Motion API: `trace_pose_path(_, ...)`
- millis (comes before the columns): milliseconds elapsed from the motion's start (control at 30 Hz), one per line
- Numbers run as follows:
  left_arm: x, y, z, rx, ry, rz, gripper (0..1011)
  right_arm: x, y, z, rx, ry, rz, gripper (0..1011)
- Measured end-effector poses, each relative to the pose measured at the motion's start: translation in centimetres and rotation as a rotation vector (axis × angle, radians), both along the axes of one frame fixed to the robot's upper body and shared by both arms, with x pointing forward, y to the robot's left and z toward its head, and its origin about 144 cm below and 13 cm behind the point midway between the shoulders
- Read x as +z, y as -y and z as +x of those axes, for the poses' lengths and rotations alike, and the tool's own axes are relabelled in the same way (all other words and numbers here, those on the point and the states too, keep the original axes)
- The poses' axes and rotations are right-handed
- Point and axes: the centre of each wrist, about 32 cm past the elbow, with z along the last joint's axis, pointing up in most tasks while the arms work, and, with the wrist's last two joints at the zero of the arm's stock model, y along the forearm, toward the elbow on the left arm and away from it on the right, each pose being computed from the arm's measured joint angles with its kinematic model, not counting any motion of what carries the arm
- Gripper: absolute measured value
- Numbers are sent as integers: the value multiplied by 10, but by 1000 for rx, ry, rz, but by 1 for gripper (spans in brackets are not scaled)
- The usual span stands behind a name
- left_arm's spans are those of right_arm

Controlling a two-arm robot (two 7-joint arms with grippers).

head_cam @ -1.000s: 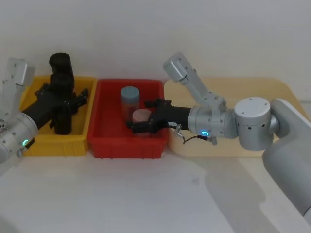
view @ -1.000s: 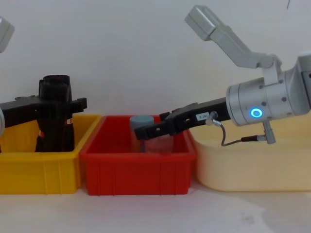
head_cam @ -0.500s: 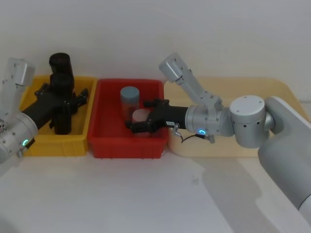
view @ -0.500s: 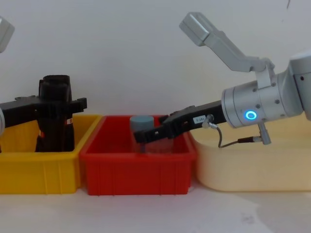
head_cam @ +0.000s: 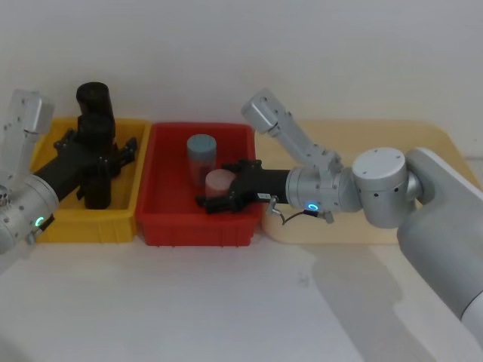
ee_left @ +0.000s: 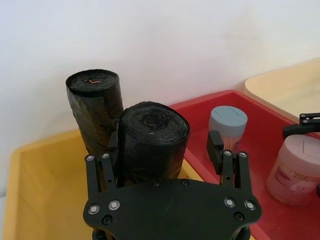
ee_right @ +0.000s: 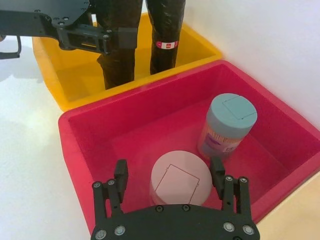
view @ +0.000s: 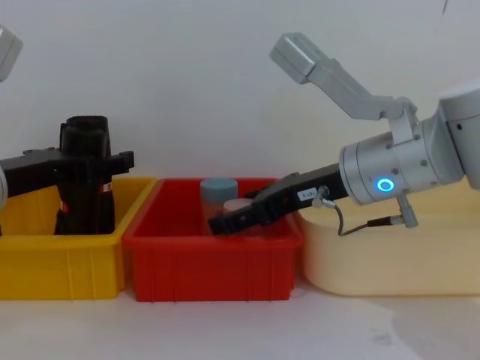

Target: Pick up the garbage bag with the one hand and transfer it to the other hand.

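Garbage bag point(head_cam: 96, 181): I see it standing upright in the yellow bin point(head_cam: 83, 226), a black roll, the nearer of two.
Second roll point(head_cam: 93, 96): upright just behind it, close against it; in the right wrist view this one carries the red-and-white label point(ee_right: 169, 45).
Hard to separate: in my chest view the two rolls overlap into one dark mass, and the bin wall hides their bases.
Left gripper point(head_cam: 99, 143): on the green-ringed arm, it reaches into the yellow bin with its fingers spread to either side of the garbage bag. One side sits close to the roll. On the other side my left wrist view shows a gap, so I read it as open around the bag rather than clamped.
Left arm: cut off at the head view's edge.
Right gripper point(ee_right: 168, 169): on the blue-ringed arm, low inside the red bin point(head_cam: 200, 226), fingers apart and straddling a pink-lidded jar point(ee_right: 177, 182). I cannot tell whether they touch it.
Blue-lidded jar point(ee_right: 229, 117): upright near the pink one, farther back in the red bin.
Cream tray point(head_cam: 377, 143): beside the red bin, under the right arm.
Bench point(head_cam: 226, 302): white, and it carries all three containers.
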Motion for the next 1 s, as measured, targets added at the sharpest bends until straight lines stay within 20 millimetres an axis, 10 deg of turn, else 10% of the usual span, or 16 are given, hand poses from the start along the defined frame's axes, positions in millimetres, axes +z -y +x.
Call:
trace_pose_path(600, 0, 0, 0, 0, 0, 0, 1001, -2, 0, 3, 6, -2, -20, 677)
trace_pose_path(1000, 0, 0, 0, 0, 0, 0, 743, -2, 0, 4, 7, -2, -23, 651)
